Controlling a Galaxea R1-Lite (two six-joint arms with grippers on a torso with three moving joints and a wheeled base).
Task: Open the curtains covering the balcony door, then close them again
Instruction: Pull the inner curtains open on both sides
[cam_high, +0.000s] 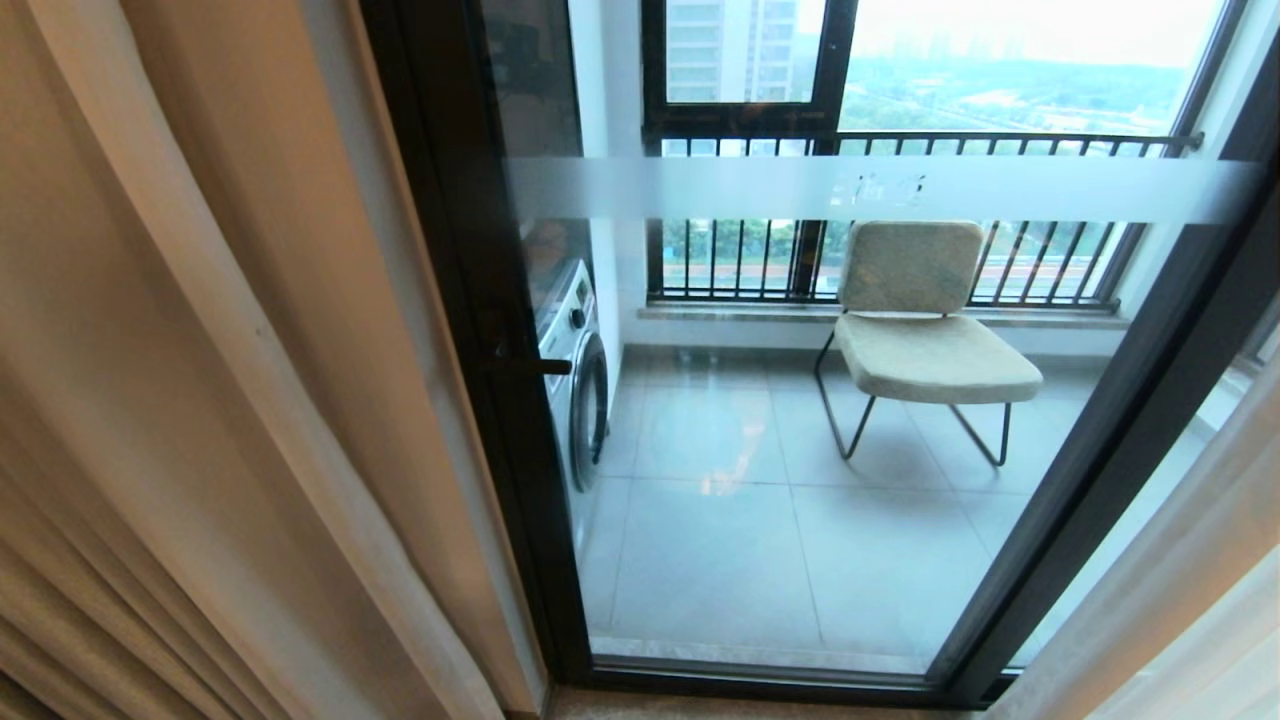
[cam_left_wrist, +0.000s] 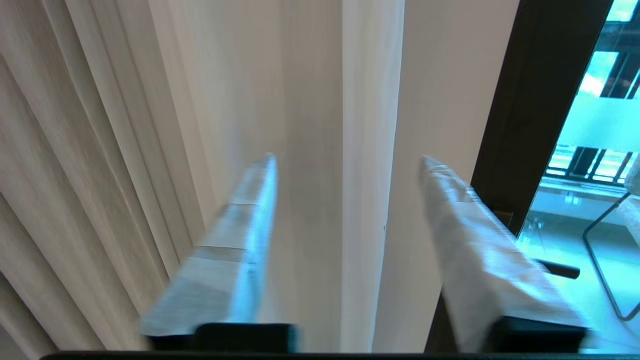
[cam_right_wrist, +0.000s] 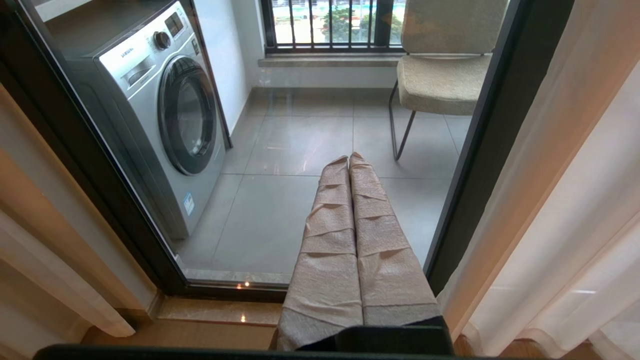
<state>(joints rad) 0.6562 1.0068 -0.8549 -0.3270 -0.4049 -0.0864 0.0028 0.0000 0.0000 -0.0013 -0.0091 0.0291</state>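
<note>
A room's edge meets a glazed balcony, with a strip of wooden floor (cam_right_wrist: 210, 332) running along the door's bottom track. Nearest, two curtain groups hang, one at each side. On the left, the curtains (cam_high: 200, 400) are gathered in heavy cream-beige pleats, their inner edge lying against the door's left frame. On the right, one thin white sheer (cam_high: 1190, 590) is pulled aside, covering only the lower right corner.

The left gripper (cam_left_wrist: 347, 165) faces the beige pleats near their inner edge; its two taped fingers (cam_left_wrist: 235, 250) stand apart, partway open, with a fold of fabric between them but not pinched. The right gripper (cam_right_wrist: 349, 160) hangs low before the glass, its two wrapped fingers pressed together, holding nothing.

Between the curtains, the balcony door (cam_high: 760, 190) stands uncovered: one glass panel in dark frames, one frosted band across it, one small dark handle (cam_high: 530, 366) on the left frame.

Beyond the glass lie grey floor tiles (cam_high: 720, 560) with open space, one washing machine (cam_right_wrist: 165, 110) against the left wall, one cushioned chair (cam_high: 925, 330) at the far side, and a barred window (cam_high: 900, 200) behind.
</note>
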